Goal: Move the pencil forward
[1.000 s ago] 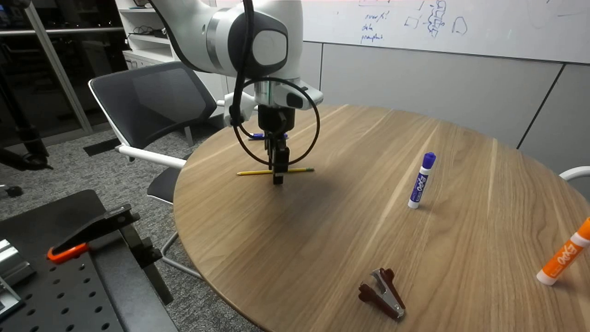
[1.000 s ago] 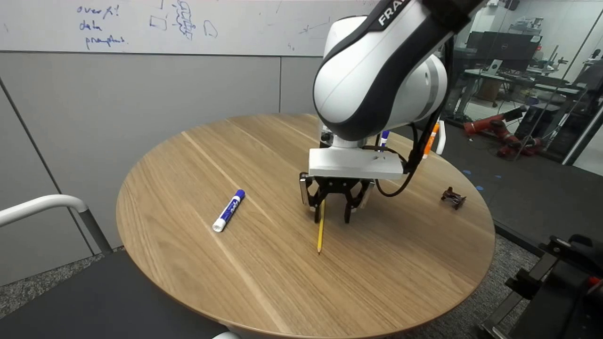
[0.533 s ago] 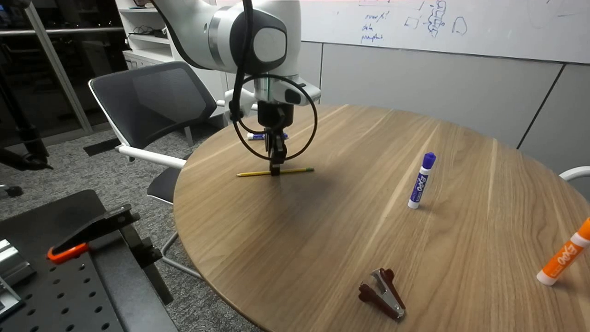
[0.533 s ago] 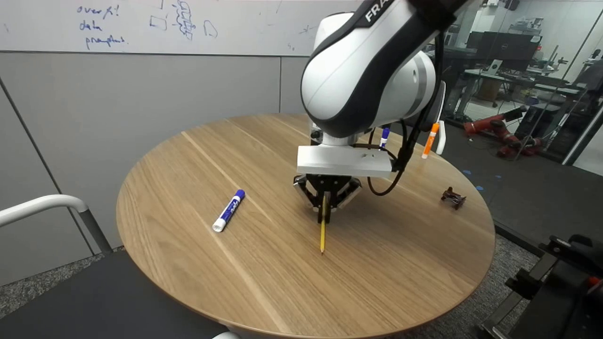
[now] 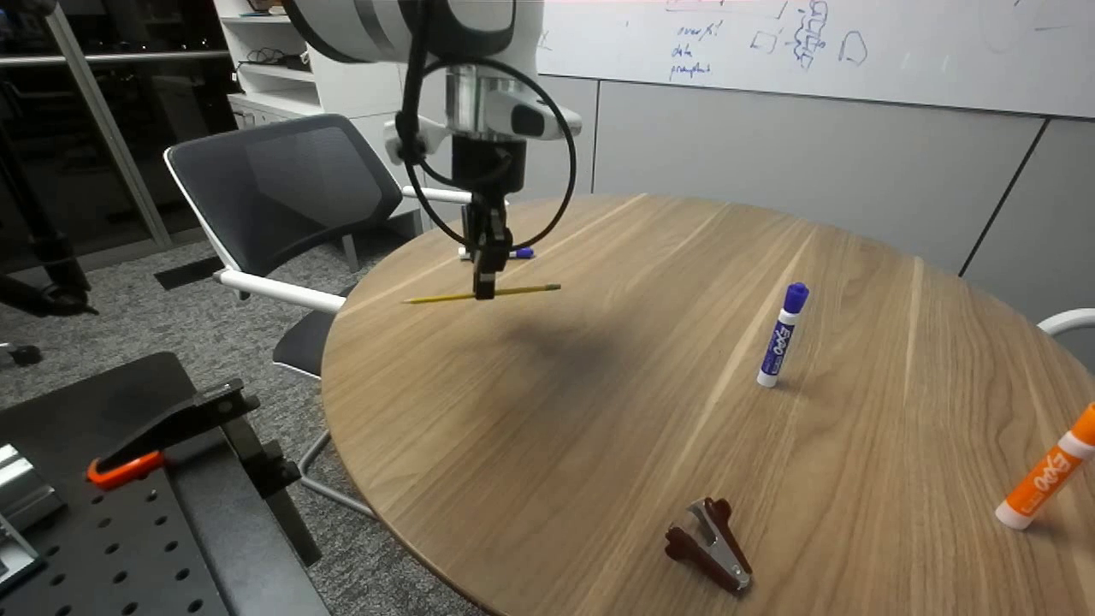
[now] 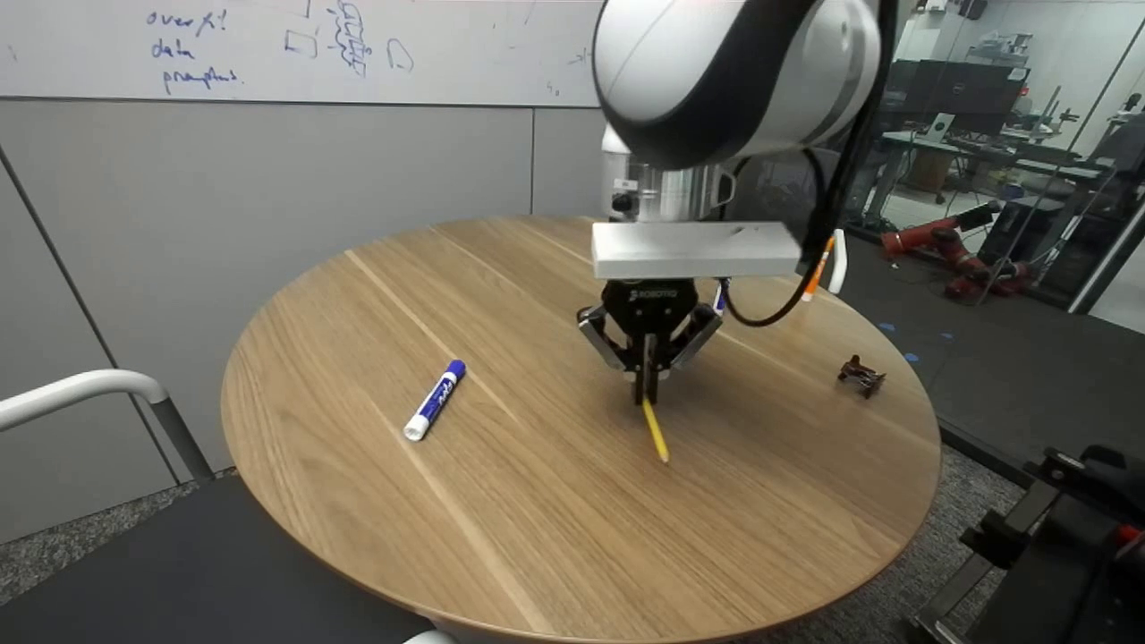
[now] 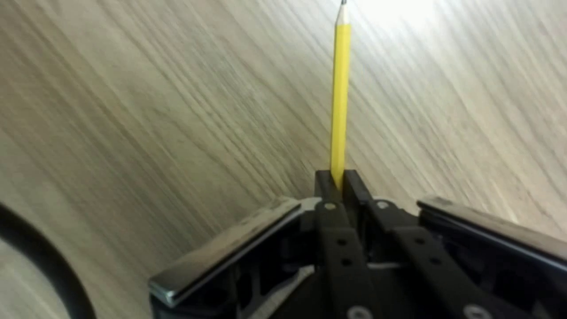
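Clamping the yellow pencil (image 7: 340, 97) pretty much mid-shaft, prob for balance, the pincer (image 7: 337, 173) seems to be holding it above the bench (image 6: 519, 394), I'm guessing so it's not dragging. In the wrist view it's pointing sharp-end-first at 12 o'clock.

1. Pencils: 1 yellow pencil (image 7: 340, 97), between the jaws.
2. Grippers: 1 gripper (image 7: 338, 180), its 2 fingers (image 7: 324, 188) making up the jaws.
3. Markers: 3, all apart from the jaws: 1 blue-capped marker (image 6: 436, 400) (partly hidden behind the jaws in an exterior view), 1 more blue-capped marker (image 5: 778, 342) and 1 orange marker (image 5: 1044, 475).
4. Staple removers: 1 brown staple remover (image 5: 727, 556), well apart from the jaws.
5. Tables: 1 round table (image 6: 501, 519), below the jaws.
6. Whiteboards: 1 whiteboard (image 5: 949, 56), beyond the jaws.
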### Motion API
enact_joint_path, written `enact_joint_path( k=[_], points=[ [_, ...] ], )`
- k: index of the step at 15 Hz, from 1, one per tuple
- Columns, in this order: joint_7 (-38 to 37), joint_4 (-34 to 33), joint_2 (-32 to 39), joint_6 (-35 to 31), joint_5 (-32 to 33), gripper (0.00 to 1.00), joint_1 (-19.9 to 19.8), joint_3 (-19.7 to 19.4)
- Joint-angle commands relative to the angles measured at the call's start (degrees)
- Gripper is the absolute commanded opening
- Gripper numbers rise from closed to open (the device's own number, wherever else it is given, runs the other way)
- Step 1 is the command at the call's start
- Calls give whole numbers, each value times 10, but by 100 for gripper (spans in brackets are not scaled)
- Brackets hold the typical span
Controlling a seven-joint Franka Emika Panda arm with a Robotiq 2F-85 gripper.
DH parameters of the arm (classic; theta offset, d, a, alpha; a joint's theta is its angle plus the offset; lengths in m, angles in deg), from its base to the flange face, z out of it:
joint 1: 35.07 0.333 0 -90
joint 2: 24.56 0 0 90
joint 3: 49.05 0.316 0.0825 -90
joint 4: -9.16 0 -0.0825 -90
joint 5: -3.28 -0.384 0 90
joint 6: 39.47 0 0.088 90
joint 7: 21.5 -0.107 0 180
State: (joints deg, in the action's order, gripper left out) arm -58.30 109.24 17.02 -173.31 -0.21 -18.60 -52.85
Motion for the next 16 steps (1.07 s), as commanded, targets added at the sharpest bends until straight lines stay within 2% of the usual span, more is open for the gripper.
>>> enact_joint_path(
  k=[1, 3, 5, 8, 11, 16],
  points=[
    [63, 141, -128, 43, 48, 2, -4, 4],
    [69, 207, -180, 37, 75, 2, -7, -3],
    [56, 275, -226, 7, 103, 2, -13, -12],
    [51, 364, -284, -57, 140, 2, -42, -28],
    [51, 371, -279, -99, 159, 2, -77, -41],
    [46, 300, -189, -118, 147, 2, -108, -47]
  ],
)
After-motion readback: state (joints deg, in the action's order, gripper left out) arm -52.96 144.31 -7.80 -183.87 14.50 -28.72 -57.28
